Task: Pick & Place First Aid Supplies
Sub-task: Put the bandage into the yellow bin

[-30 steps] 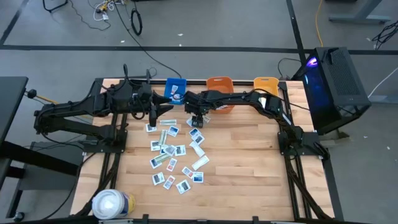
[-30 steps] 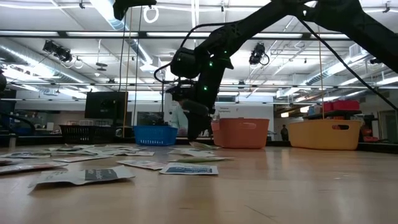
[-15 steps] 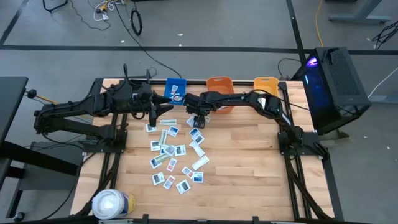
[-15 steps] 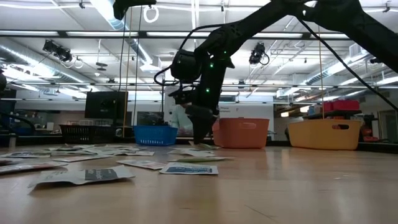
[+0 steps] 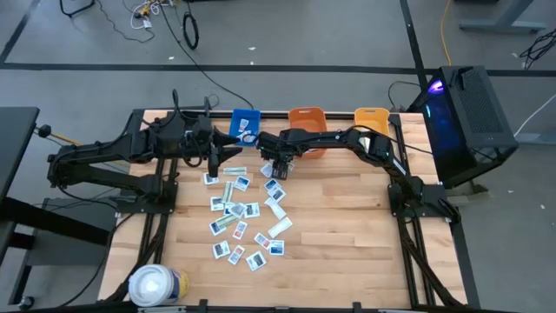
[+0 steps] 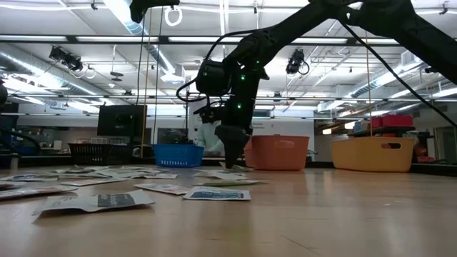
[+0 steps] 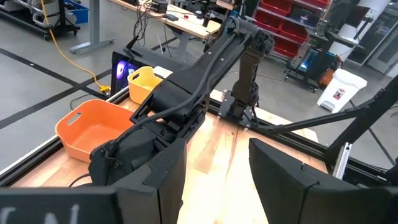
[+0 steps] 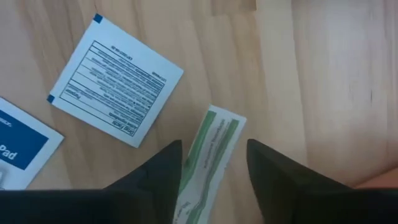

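Note:
The first aid supplies (image 5: 240, 216) lie scattered flat on the wooden table (image 5: 347, 243), small white packets and pale green strips. My right gripper (image 5: 275, 169) points down over the far end of the scatter. It is open, with its fingers on either side of a green-striped strip (image 8: 210, 152) that lies flat on the wood; I see no touch. A white printed packet (image 8: 115, 87) lies beside the strip. My left gripper (image 5: 233, 155) waits raised at the far left, open (image 7: 217, 171) with nothing between its fingers.
A blue bin (image 5: 245, 124), an orange bin (image 5: 307, 117) and a yellow bin (image 5: 371, 117) stand in a row along the far edge. A large white-lidded tub (image 5: 156, 284) sits at the near left corner. Bare wood lies right of the scatter.
My right gripper has tipped more steeply downward, and its fingertips have sunk closer to the table over the far packets. The packets have not moved.

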